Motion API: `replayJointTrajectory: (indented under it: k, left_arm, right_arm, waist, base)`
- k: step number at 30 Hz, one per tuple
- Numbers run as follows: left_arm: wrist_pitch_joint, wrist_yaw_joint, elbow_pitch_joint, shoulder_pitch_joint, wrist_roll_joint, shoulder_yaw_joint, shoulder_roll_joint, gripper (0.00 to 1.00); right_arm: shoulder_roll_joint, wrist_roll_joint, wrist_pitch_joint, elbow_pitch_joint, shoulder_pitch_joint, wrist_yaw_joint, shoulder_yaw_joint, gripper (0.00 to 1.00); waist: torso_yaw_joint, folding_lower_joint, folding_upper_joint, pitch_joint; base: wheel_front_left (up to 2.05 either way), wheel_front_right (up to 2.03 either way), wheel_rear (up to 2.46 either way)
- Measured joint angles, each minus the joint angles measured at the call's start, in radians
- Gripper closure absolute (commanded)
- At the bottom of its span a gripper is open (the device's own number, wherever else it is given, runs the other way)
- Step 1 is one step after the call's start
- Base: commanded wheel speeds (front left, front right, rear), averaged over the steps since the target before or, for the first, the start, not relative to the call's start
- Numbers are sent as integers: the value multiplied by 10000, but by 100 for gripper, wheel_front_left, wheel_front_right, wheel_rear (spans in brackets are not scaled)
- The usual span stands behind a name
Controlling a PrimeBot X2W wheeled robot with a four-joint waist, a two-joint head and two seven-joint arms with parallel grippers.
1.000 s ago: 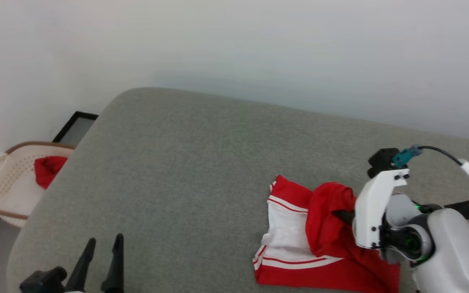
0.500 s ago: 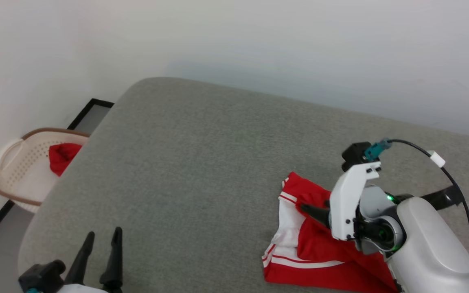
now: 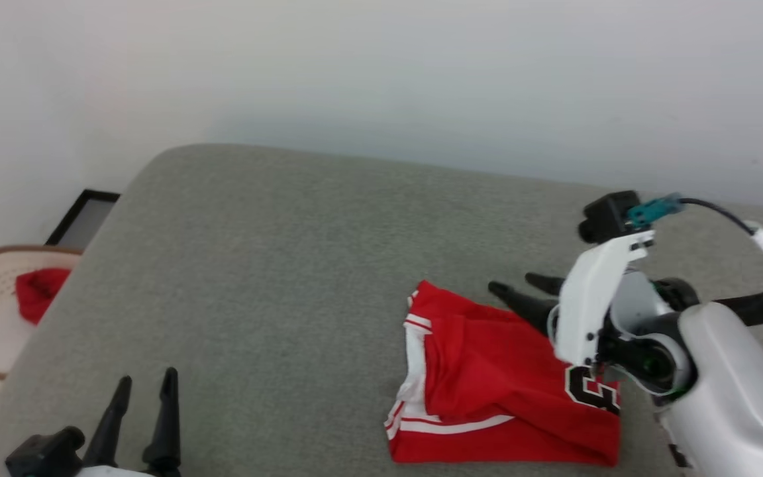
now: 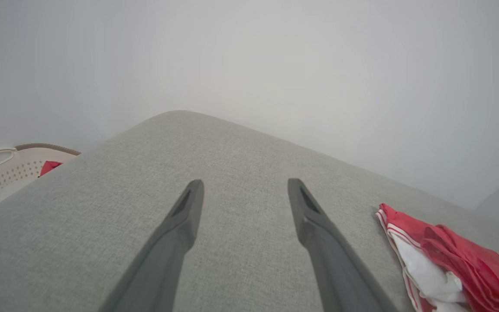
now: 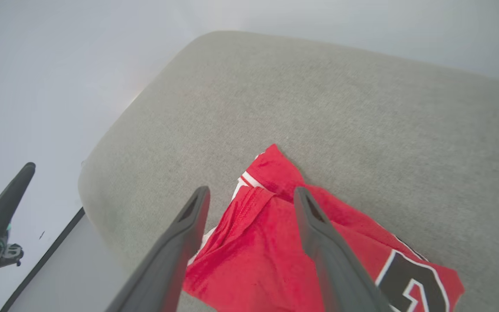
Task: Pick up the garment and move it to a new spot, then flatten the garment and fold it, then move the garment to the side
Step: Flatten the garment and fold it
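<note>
Step in hand, as I judge it: the end of folding, the fold just laid down and let go. The garment (image 3: 487, 391) lies loose on the grey cushion (image 3: 289, 265), doubled over itself, with no finger closed on it. Right gripper (image 3: 514, 283): fingers spread wide, nothing between them, hovering over the far edge of the cloth. In the right wrist view, a red fold with white-red trim sits just beyond and between the two fingertips, while the red body runs beneath the fingers. A black numeral outlined in white lies out to the side of the right-hand finger. Whether the tips touch the fabric cannot be told. Left gripper (image 3: 146, 377): fingers also wide and empty, over bare cushion; in its wrist view the garment sits well off beyond the right-hand finger, with the white side panel nearest. Next move, in my judgement, calls for leaving the garment folded and moving it to the side. The risk is pinching only the top layer and dragging the fold open.
</note>
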Motion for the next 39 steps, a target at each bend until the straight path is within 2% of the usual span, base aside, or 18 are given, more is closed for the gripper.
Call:
replayJointTrajectory:
  k: [4, 8, 13, 22, 30, 39]
  left_arm:
    - [0, -2, -150, 117, 81, 169, 36, 0]
    - [0, -4, -326, 202, 167, 359, 59, 0]
    - [-4, -29, -529, 427, 433, 571, 96, 0]
    - [-4, -31, -734, 617, 813, 805, 113, 0]
    - [-4, -33, -965, 796, 1162, 1007, 111, 0]
    - [-4, -35, -1007, 915, 1377, 796, 213, 0]
  right_arm:
    - [-487, 130, -604, -577, 279, 0, -107, 0]
    - [-1133, 130, -1664, -1137, 565, 0, -215, 0]
    - [-1918, -71, -3415, -1406, 1194, -2, -318, 0]
    - [-2782, -706, -6778, -1350, 2501, -2, -623, 0]
    - [-3026, -961, -8715, -1034, 3691, -2, -1043, 0]
    - [-2918, -1047, -9294, -708, 4798, -2, -1569, 0]
  waist:
    - [-399, 0, 0, -45]
    - [-807, 0, 0, -69]
    - [-1293, 0, 0, -89]
    - [-2003, 0, 0, -163]
    - [-2266, 0, 0, -321]
    - [-2175, 0, 0, -404]
  base:
    - [0, 0, 0]
    - [0, 0, 0]
    - [0, 0, 0]
    - [0, 0, 0]
    - [0, 0, 0]
    - [0, 0, 0]
